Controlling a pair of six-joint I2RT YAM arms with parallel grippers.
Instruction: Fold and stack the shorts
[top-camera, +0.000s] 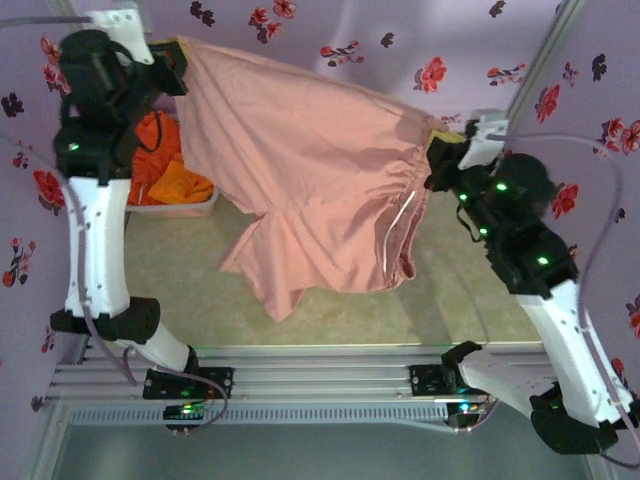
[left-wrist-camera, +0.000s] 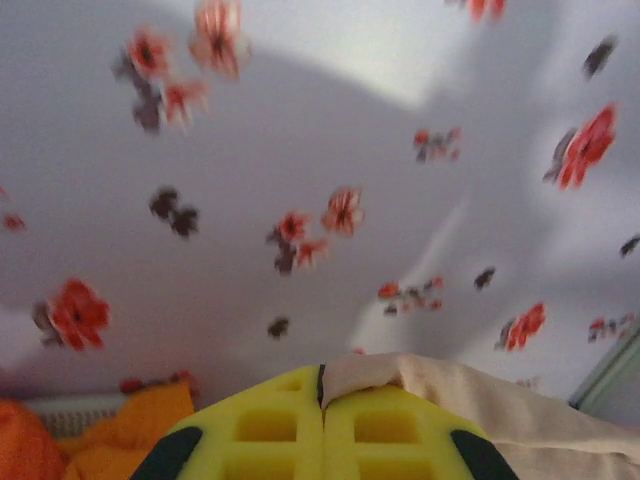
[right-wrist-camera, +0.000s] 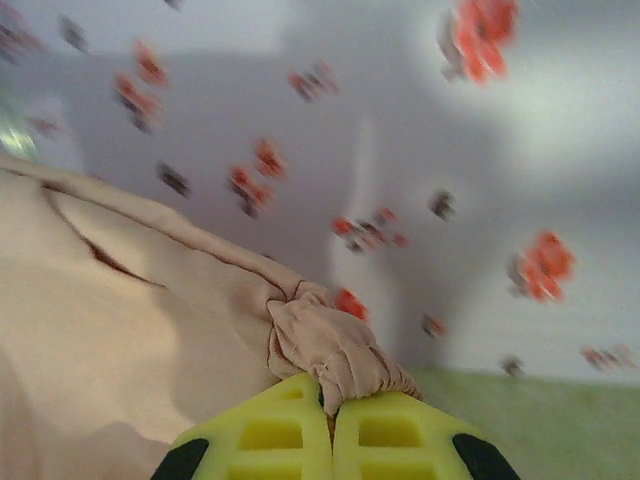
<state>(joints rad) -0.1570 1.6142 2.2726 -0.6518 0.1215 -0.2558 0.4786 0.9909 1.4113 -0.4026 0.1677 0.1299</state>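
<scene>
Near edge first in the top view: both arms come up off the rail (top-camera: 320, 365) and reach out over the green table (top-camera: 430, 310). The left arm is bent at the elbow and stretches toward the far left corner, while the right arm angles in from the right and ends lower in the frame. Strung between them is the pink-beige shorts (top-camera: 310, 170), held by the waistband and one leg's hem like a washing line, with the other leg drooping toward the table and a white drawstring (top-camera: 400, 215) hanging near the right end. The top cam gives you the whole span and the wrist cams give you the pinch up close. The left gripper (left-wrist-camera: 322, 398) has its yellow pads pressed together on a thin edge of the pink fabric, and the right gripper (right-wrist-camera: 330, 398) is clamped on a bunched knob of waistband. The left wrist cam also catches the orange shorts (left-wrist-camera: 110, 430) low on the left, and the top view places them in the white basket (top-camera: 185, 208) by the left arm. Furthest back is the lilac flowery backdrop (left-wrist-camera: 300, 130)
</scene>
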